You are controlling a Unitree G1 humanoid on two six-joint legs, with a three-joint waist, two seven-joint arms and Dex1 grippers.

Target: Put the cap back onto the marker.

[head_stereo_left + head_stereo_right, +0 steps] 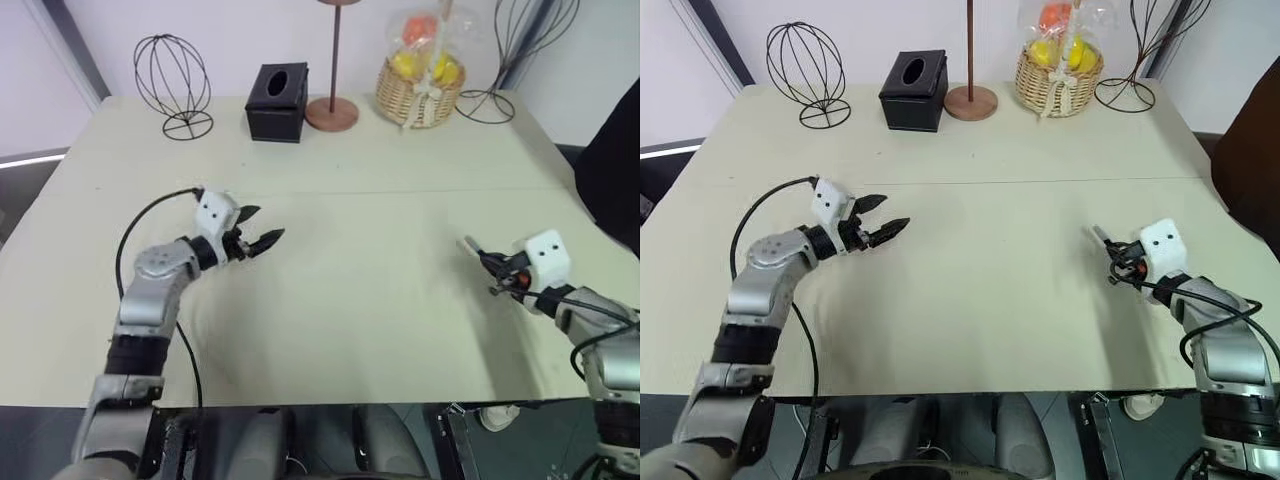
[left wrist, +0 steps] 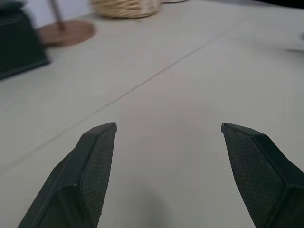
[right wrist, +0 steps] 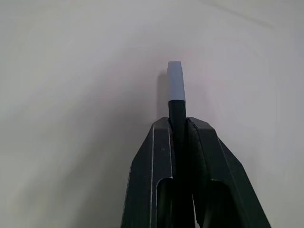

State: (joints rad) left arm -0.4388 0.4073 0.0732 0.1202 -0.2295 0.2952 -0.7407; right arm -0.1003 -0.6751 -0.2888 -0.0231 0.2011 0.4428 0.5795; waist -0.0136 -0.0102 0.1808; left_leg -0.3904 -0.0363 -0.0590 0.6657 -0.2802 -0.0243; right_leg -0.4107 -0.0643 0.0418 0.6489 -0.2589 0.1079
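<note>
1. Marker [image 3: 177, 124]: black shaft clamped between the right gripper's [image 3: 178, 121] fingers, over the right side of the table [image 1: 350, 300]. One marker.
2. Cap [image 3: 175, 80]: pale grey-blue, seated on the end of the marker that sticks out past the fingertips. One cap. In the head views it shows as a small pale stub [image 1: 1100, 235] pointing away from the right gripper [image 1: 1118, 258].
3. Left gripper [image 1: 262, 230]: fingers spread wide apart, nothing between them, held above the left-centre of the table. In its wrist view the two fingertips [image 2: 102, 142] stand well apart with bare tabletop between.
4. The two grippers are well apart from each other, one on each side of the table.
5. Containers along the far edge:
   - One wicker basket [image 1: 420, 100], holding yellow and orange round things wrapped in clear film; I cannot tell exactly what they are.
   - One black box [image 1: 277, 100] with an oval opening on top; contents cannot be seen.
6. Other items at the far edge, counted:
   - Two wire-frame ornaments on ring bases: a globe-shaped one [image 1: 172, 80] at far left and another [image 1: 505, 60] at far right beside the basket.
   - One brown stand [image 1: 332, 110], round base with a thin upright rod, between box and basket.
7. A seam line [image 1: 400, 192] runs across the tabletop.
</note>
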